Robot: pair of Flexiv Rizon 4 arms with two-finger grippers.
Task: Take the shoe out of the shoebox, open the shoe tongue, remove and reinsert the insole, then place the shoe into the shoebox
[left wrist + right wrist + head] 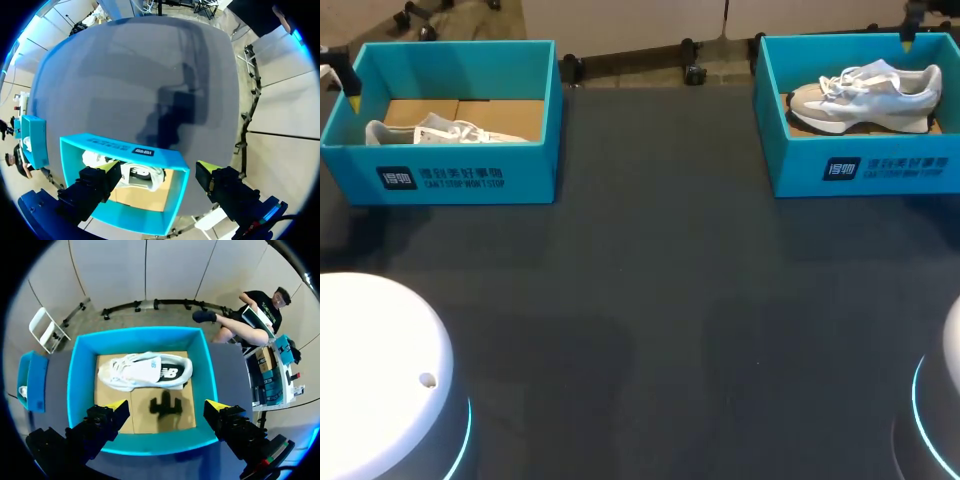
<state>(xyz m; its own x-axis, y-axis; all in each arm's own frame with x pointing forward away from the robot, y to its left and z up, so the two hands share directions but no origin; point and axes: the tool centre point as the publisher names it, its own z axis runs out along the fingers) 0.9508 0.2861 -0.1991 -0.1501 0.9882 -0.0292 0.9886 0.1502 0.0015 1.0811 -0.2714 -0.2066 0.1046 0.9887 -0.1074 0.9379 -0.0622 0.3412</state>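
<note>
Two blue shoeboxes stand at the table's far corners. The left shoebox (440,165) holds a white shoe (445,130); the right shoebox (865,165) holds a white and grey shoe (865,95) standing on its sole. My left gripper (159,167) hangs open above the left shoebox (120,146), one finger over its shoe (142,175), the other past the box's wall. My right gripper (167,405) hangs open above the right shoebox (80,375), its shoe (145,371) ahead of the fingers. Neither gripper touches anything. In the head view only one yellow fingertip (354,103) of the left gripper and one fingertip (907,42) of the right show.
The dark table (650,300) stretches between and in front of the boxes. The arms' white bases (380,370) sit at the near corners. Each box has a brown cardboard floor (155,417).
</note>
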